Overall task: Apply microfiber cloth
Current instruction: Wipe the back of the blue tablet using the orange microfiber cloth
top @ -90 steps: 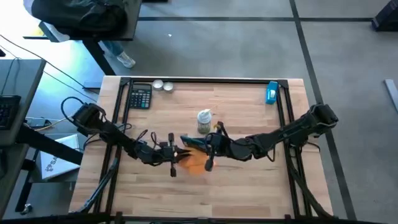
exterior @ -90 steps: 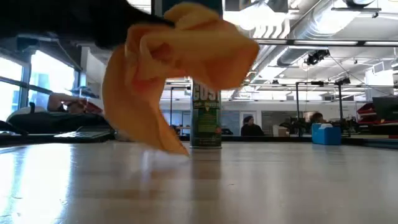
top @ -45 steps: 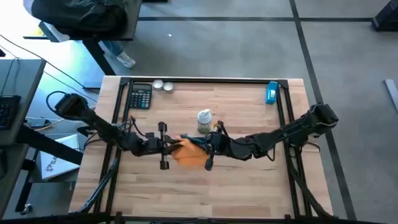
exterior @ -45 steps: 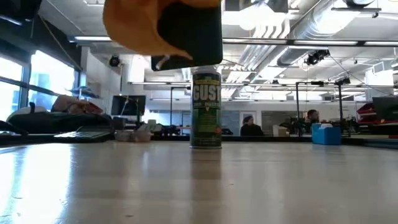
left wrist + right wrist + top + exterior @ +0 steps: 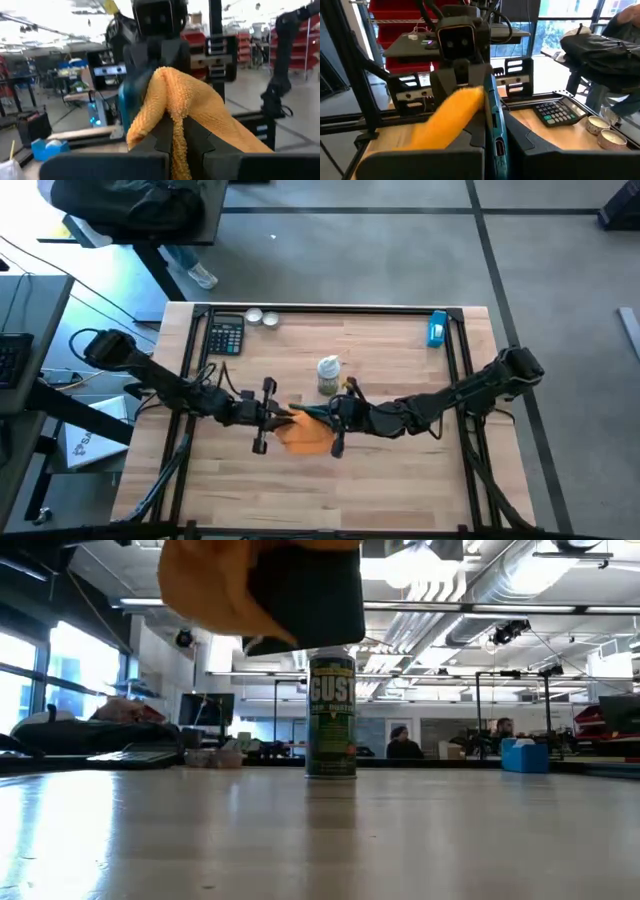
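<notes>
Wiping step: left jaws (image 5: pixel 175 145) clamp cloth (image 5: pixel 185 105) against phone (image 5: pixel 492 125) clamped in right jaws (image 5: pixel 492 150). Next: rub across screen.

The microfiber cloth (image 5: pixel 205 585) hangs above the desk (image 5: pixel 320 835), draped beside a dark flat device (image 5: pixel 310 600). A green can (image 5: pixel 331 715) stands upright behind.

Fuzzy orange microfiber cloth (image 5: pixel 192 107), smooth pale wood table (image 5: pixel 400 480), glossy can (image 5: pixel 331 715).
</notes>
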`<move>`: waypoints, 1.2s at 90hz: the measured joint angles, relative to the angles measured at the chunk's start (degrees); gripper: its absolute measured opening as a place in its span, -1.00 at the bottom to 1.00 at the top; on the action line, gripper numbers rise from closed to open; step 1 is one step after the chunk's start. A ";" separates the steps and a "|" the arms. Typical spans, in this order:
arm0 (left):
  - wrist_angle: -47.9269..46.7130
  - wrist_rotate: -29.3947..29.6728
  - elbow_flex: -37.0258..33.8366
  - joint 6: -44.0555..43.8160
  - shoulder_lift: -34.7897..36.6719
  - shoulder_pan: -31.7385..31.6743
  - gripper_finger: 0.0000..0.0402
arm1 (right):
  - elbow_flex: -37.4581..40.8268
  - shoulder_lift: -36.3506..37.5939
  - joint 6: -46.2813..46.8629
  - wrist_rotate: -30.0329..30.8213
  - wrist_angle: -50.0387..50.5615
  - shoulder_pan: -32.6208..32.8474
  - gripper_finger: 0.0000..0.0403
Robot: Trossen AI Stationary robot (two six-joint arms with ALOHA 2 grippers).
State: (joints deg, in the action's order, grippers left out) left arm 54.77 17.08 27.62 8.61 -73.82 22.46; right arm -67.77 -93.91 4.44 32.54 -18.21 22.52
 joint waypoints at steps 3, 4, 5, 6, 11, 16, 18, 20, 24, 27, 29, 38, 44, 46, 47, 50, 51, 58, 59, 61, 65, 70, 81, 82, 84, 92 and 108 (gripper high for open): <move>-0.80 -0.04 0.00 -0.10 0.00 0.00 -1.00 | 0.00 -0.01 -0.31 -0.04 0.01 0.00 -1.00; -1.02 -0.04 -0.02 -0.22 0.00 0.00 -1.00 | 0.00 -0.01 -0.39 -0.05 0.01 0.00 -1.00; -1.24 -0.05 -0.01 -0.36 0.00 0.00 -1.00 | 0.00 -0.02 -0.44 -0.05 0.01 0.00 -1.00; -1.45 -0.07 0.00 -0.54 0.00 0.00 -1.00 | 0.00 -0.02 -0.45 -0.05 0.00 0.00 -1.00; -2.58 -0.04 -0.01 -1.06 0.00 0.00 -1.00 | 0.00 -0.02 -0.49 -0.05 -0.05 0.00 -1.00; -3.84 -0.03 -0.02 -1.66 -0.10 0.00 -1.00 | 0.00 -0.02 -0.58 -0.07 -0.05 0.00 -1.00; -4.26 -0.01 -0.01 -2.01 -0.27 0.00 -1.00 | 0.00 -0.02 -0.59 -0.07 -0.05 0.00 -1.00; -4.67 0.00 -0.01 -2.33 -0.46 0.00 -1.00 | 0.00 -0.02 -0.61 -0.08 -0.05 0.00 -1.00; -5.56 0.01 -0.02 -3.06 -1.07 0.00 -1.00 | 0.00 -0.02 -0.65 -0.09 -0.05 0.00 -1.00; -5.62 0.02 0.00 -3.66 -1.80 0.00 -1.00 | 0.00 -0.02 -0.65 -0.10 -0.05 0.02 -1.00; -5.62 0.03 -0.01 -3.96 -2.39 0.00 -1.00 | 0.00 -0.02 -0.65 -0.12 -0.08 0.02 -1.00; -5.37 0.11 -0.02 -5.17 -5.46 0.08 -1.00 | 0.00 -0.02 -0.69 -0.25 -0.10 0.02 -1.00; -5.33 0.10 0.00 -6.18 -7.70 0.09 -1.00 | 0.00 -0.02 -0.89 -0.60 -0.20 0.02 -1.00; -5.34 0.10 0.00 -6.62 -8.45 0.09 -1.00 | 0.00 -0.02 -0.91 -0.87 -0.21 0.02 -1.00; -5.31 0.11 0.00 -6.80 -8.80 0.10 -1.00 | 0.00 -0.02 -0.92 -1.04 -0.22 0.02 -1.00; -5.27 0.15 0.00 -7.30 -9.85 0.11 -1.00 | 0.00 -0.02 -0.95 -1.33 -0.25 0.02 -1.00; -5.25 0.13 0.00 -7.47 -10.15 0.11 -1.00 | 0.00 -0.03 -0.96 -1.36 -0.26 0.02 -1.00; -5.15 0.12 0.00 -8.65 -12.11 0.11 -1.00 | 0.00 -0.07 -1.03 -1.37 -0.37 0.02 -1.00; -5.14 0.11 0.00 -8.75 -12.35 0.11 -1.00 | 0.00 -0.07 -1.02 -1.38 -0.39 0.02 -1.00; -5.11 0.11 -0.01 -9.06 -12.82 0.11 -1.00 | 0.00 -0.04 -1.02 -1.38 -0.41 0.02 -1.00; -5.05 0.10 -0.01 -9.74 -13.61 0.11 -1.00 | 0.00 0.15 -1.06 -1.47 -0.40 0.02 -1.00; -5.03 0.11 -0.02 -10.70 -14.53 0.11 -1.00 | 0.00 0.54 -1.44 -1.49 -0.47 0.02 -1.00; -5.17 0.15 -0.02 -12.03 -15.88 0.45 -1.00 | 0.00 2.13 -1.94 -1.58 -0.69 0.04 -1.00; -5.18 0.15 -0.02 -12.06 -15.90 0.49 -1.00 | 0.00 2.24 -1.94 -1.58 -0.72 0.04 -1.00; -5.11 0.15 -0.02 -12.24 -15.95 0.58 -1.00 | 0.00 2.41 -1.96 -1.58 -0.75 0.04 -1.00; -4.17 0.13 -0.02 -12.90 -15.96 1.02 -1.00 | 0.00 2.64 -2.00 -1.58 -0.75 0.04 -1.00; -0.63 0.45 0.00 -10.53 -14.64 2.34 -1.00 | 0.00 2.64 -1.12 -1.54 1.74 0.04 -1.00</move>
State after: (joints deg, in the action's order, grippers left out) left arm 54.14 17.53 27.62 -1.92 -88.46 24.80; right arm -67.77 -91.26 3.31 31.00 -16.47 22.57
